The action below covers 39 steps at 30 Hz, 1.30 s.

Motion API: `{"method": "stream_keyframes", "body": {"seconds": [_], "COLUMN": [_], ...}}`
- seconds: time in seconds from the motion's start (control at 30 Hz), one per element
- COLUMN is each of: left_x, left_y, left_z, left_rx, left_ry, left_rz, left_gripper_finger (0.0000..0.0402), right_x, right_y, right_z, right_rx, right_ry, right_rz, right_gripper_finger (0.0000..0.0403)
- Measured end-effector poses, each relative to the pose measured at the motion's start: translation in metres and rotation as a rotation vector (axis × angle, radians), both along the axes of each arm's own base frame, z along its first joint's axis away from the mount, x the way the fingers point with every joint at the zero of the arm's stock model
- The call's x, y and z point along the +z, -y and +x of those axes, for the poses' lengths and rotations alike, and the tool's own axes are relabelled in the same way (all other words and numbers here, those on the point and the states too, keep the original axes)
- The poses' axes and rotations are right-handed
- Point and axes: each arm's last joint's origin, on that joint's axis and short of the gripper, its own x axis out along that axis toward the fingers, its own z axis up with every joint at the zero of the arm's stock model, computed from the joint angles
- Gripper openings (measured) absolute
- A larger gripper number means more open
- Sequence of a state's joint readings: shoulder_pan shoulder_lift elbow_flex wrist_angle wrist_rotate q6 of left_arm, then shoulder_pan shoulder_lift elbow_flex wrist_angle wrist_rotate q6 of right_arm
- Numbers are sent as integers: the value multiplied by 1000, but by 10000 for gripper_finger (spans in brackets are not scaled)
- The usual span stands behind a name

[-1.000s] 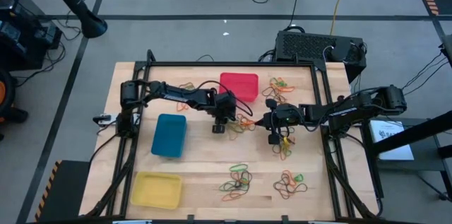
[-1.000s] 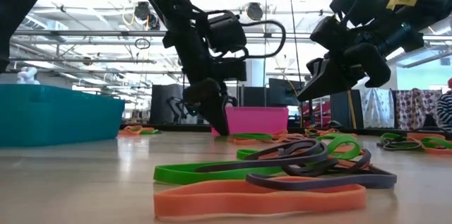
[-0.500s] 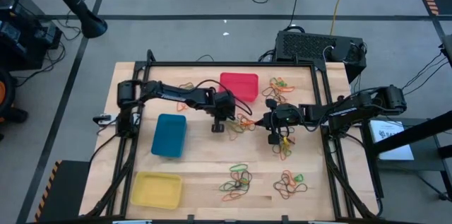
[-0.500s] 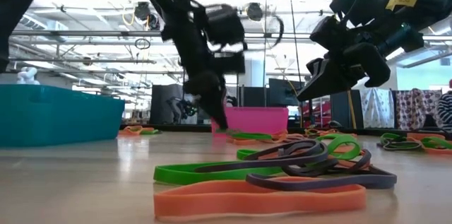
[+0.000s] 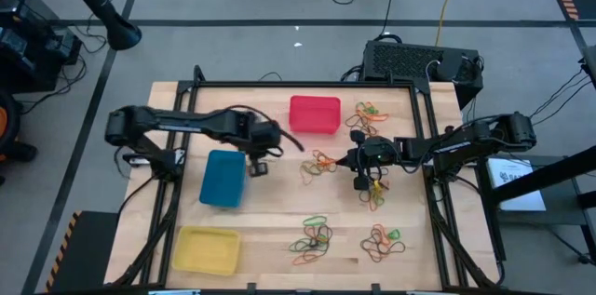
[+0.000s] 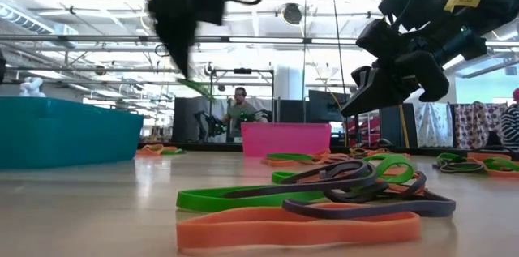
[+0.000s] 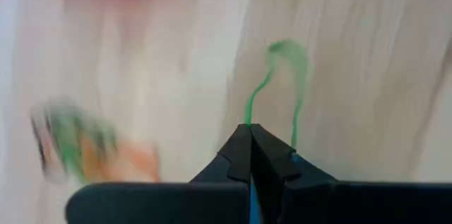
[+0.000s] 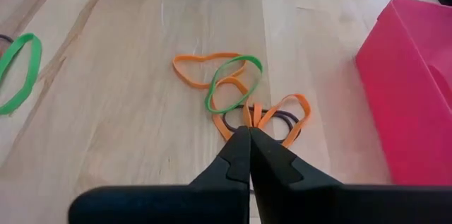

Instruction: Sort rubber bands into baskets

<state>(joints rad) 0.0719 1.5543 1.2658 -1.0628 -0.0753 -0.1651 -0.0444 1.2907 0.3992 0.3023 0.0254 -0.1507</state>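
Observation:
Three baskets stand on the table: red (image 5: 315, 113) at the far middle, blue (image 5: 223, 177) at the left, yellow (image 5: 207, 248) at the near left. Rubber bands lie in loose heaps at the middle (image 5: 317, 165), the far right (image 5: 371, 113) and the near edge (image 5: 312, 237). My left gripper (image 5: 255, 163) is high above the table beside the blue basket's right side, shut on a green rubber band (image 7: 286, 61). My right gripper (image 8: 248, 131) hangs shut above the middle heap, right of it, with nothing in it. My left gripper pinches one end of the green band's loop (image 7: 248, 111) between its two fingertips, pointing steeply down. The rest of the loop hangs slack below the fingers (image 6: 197, 87), lifted clear of the table.
More bands lie at the near right (image 5: 384, 239), below the right gripper (image 5: 377, 193) and left of the red basket (image 5: 247, 113). A black frame rail (image 5: 307, 85) runs round the table. A person (image 6: 241, 111) sits in the room beyond.
My left gripper has risen from the middle heap near the red basket and swung toward the table's left edge, up beside the blue basket, rolling as it went. The green band has come up with it, clear of the table.

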Motion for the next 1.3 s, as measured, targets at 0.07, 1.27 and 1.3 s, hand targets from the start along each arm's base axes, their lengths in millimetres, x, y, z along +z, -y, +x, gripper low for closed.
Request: {"method": "stream_keyframes", "body": {"seconds": [0.07, 1.27, 1.3], "left_x": [2, -36, -33], "left_y": [4, 13, 11], "left_z": [-13, -57, -55], "left_rx": [89, 242, 222], "left_ry": [-84, -491, -477], "left_rz": [-28, -103, -106], "left_gripper_finger": [3, 70, 70], "right_x": [0, 2, 2], "right_y": [0, 0, 0], "right_z": [0, 1, 1], "right_rx": [2, 5, 6], "right_ry": [-1, 21, 21], "right_rz": [-3, -10, -11], "right_gripper_finger": [0, 0, 0]}}
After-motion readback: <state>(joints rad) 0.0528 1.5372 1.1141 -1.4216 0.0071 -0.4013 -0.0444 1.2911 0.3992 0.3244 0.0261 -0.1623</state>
